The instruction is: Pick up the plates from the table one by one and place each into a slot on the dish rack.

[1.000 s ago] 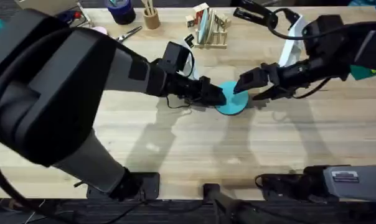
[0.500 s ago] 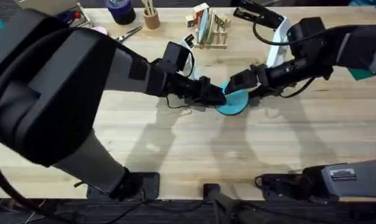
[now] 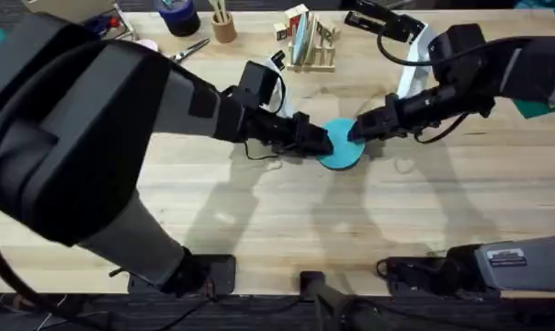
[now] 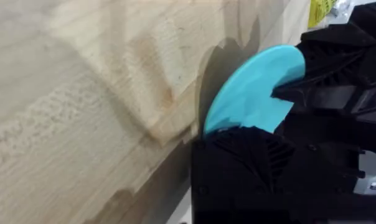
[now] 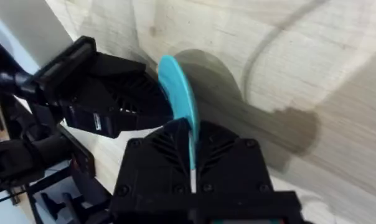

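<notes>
Centrally, one turquoise plate (image 3: 343, 146) was held nearly flat just over the tabletop (image 3: 287, 211), below the dish rack (image 3: 311, 44). Left pincer (image 3: 324, 142) clamped its left rim; right pincer (image 3: 355, 131) clamped its right rim. Cream plate (image 3: 300, 39) sat slotted in rack.

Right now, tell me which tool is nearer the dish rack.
Right. The right tool grips the blue plate on its right edge; the left tool grips the opposite edge, slightly farther from the dish rack.
</notes>
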Motion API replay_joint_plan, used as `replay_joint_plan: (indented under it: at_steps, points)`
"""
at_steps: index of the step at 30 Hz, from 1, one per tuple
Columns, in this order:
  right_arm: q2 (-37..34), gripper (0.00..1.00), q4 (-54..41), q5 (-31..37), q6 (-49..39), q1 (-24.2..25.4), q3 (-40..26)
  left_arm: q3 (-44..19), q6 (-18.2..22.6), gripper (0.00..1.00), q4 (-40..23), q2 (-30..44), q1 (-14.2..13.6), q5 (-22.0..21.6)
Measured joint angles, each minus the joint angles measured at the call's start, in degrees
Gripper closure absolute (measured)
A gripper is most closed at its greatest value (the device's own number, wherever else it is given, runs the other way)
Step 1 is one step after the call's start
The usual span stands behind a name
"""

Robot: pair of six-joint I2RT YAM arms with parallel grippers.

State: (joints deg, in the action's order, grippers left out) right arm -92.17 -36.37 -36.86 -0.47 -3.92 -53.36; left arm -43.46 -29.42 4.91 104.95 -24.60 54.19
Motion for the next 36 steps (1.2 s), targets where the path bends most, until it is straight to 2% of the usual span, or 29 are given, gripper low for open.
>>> replay_joint_plan:
  at_steps: [11, 14, 22, 29, 36]
  points:
    - [0.01, 0.971, -0.10, -0.13, 0.00, 0.11, 0.00, 0.00, -0.19, 0.960, -0.15, -0.19, 0.00, -0.11]
    - [0.01, 0.971, -0.55, -0.82, 0.00, 0.13, 0.00, 0.08, -0.23, 0.960, -0.98, -1.60, -0.08, -1.80]
    - [0.01, 0.970, -8.50, -1.68, 0.00, -0.36, -2.38, 0.33, -0.10, 0.960, -4.74, -10.56, -0.38, -11.17]
    - [0.01, 0.970, -14.36, 2.81, -0.01, -0.42, -10.78, 0.33, 1.83, 0.961, -15.02, -21.23, -0.39, -19.75]
    - [0.01, 0.970, -19.86, 8.49, -0.02, -1.17, -20.39, 0.33, 4.97, 0.961, -25.85, -32.16, -0.39, -30.18]
